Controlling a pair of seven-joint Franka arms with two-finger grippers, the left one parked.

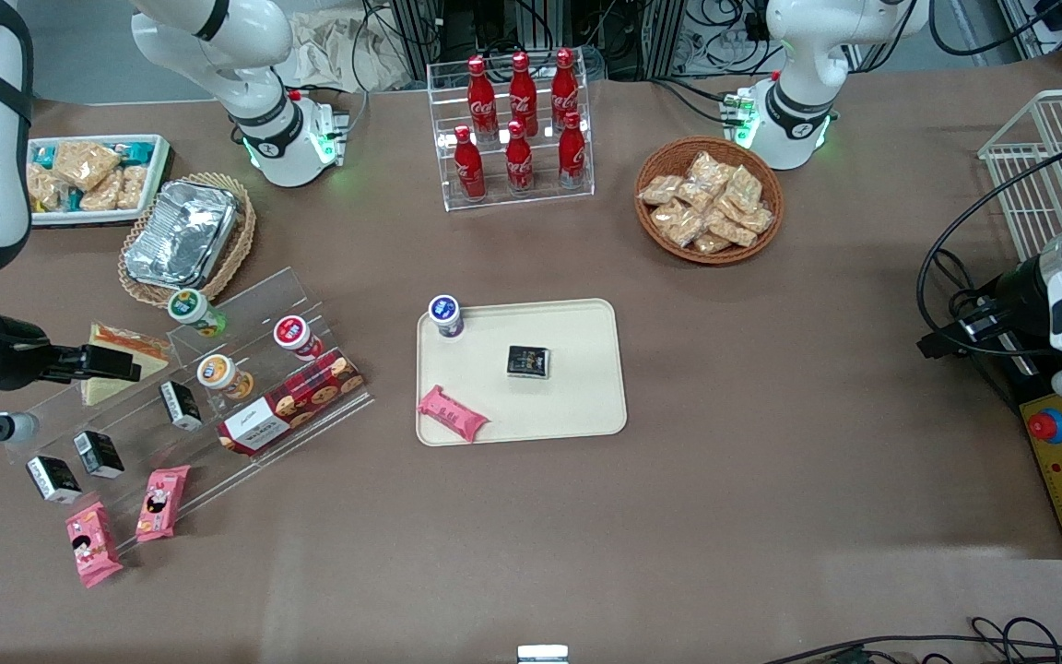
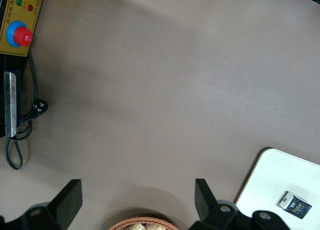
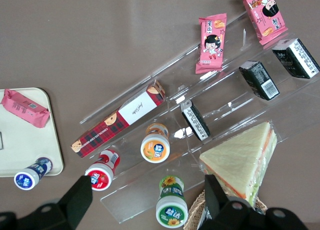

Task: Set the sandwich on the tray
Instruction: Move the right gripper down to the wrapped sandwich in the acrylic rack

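Observation:
The sandwich [image 1: 113, 387], a pale triangular wedge with an orange-red edge, lies on the top step of a clear acrylic stand at the working arm's end of the table. It also shows in the right wrist view [image 3: 245, 157]. My right gripper [image 1: 121, 367] hovers over it, open and empty. In the wrist view the gripper [image 3: 147, 202] has its fingers [image 3: 80, 200] wide apart, with a green-lidded cup [image 3: 171, 207] between them and the sandwich beside one finger. The cream tray [image 1: 577, 406] lies at the table's middle and shows in the wrist view [image 3: 20, 145].
On the tray are a blue-lidded cup [image 1: 445, 315], a black packet [image 1: 528, 361] and a pink packet [image 1: 453, 413]. The acrylic stand [image 1: 245, 304] holds cups, a cookie box [image 1: 291, 401], black cartons and pink packets. A foil container [image 1: 182, 235] in a basket stands close by.

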